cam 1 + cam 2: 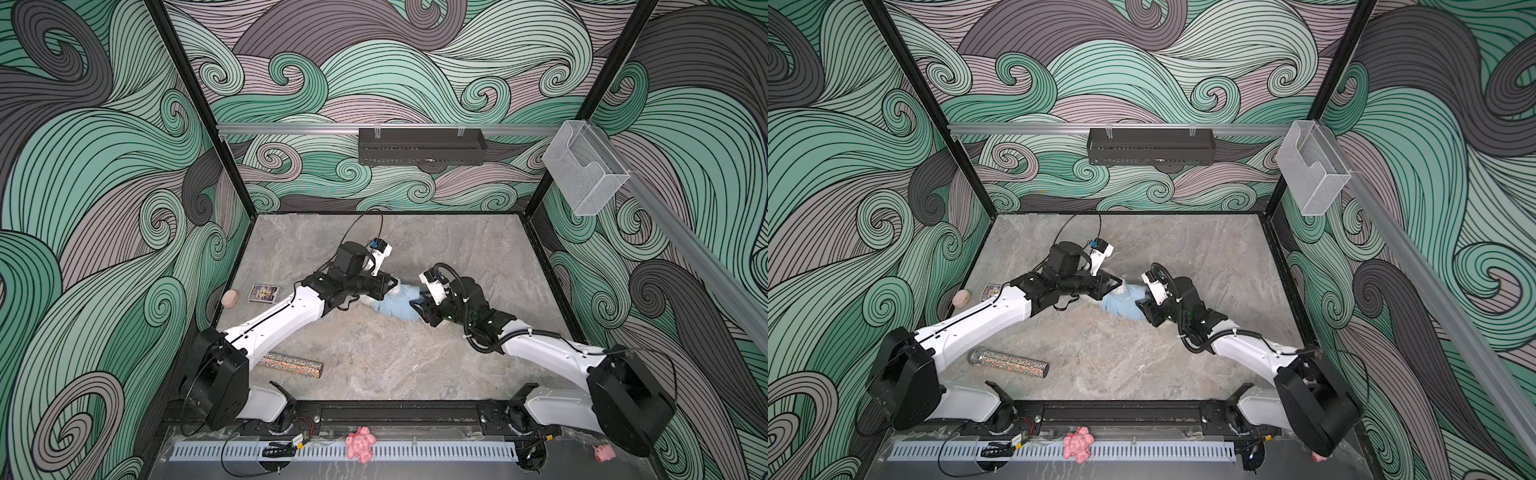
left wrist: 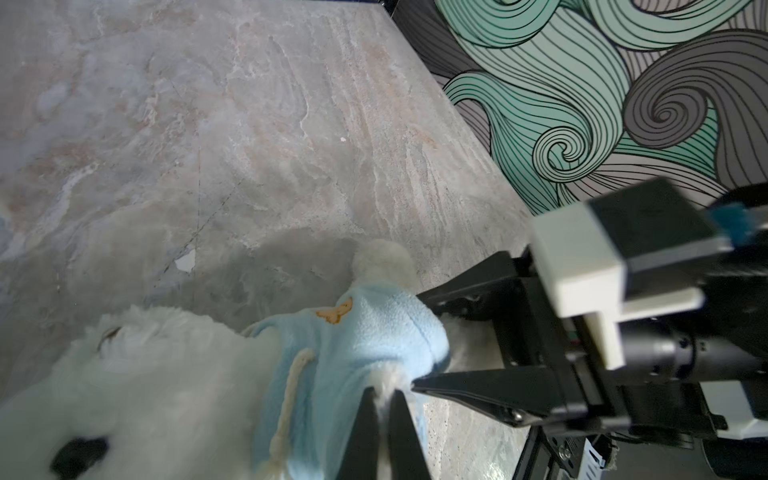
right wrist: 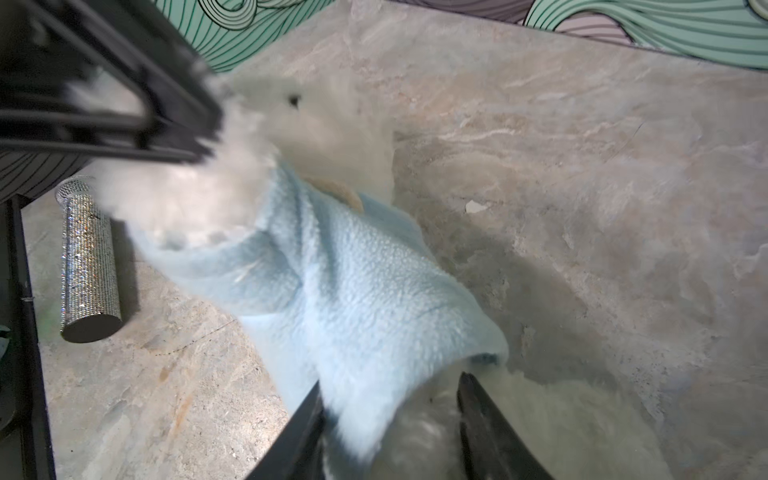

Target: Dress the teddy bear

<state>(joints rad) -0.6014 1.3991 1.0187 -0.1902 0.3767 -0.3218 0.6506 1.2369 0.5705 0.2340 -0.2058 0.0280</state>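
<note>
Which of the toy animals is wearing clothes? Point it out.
The white teddy bear: it alone wears a light-blue fleece garment. The pink lumpy figure and the little pink pig are bare.

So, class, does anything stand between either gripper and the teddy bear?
Nothing visible. The left gripper pinches the teddy bear by its fur beside the blue garment; the right gripper, fingers open, flanks its body.
</note>
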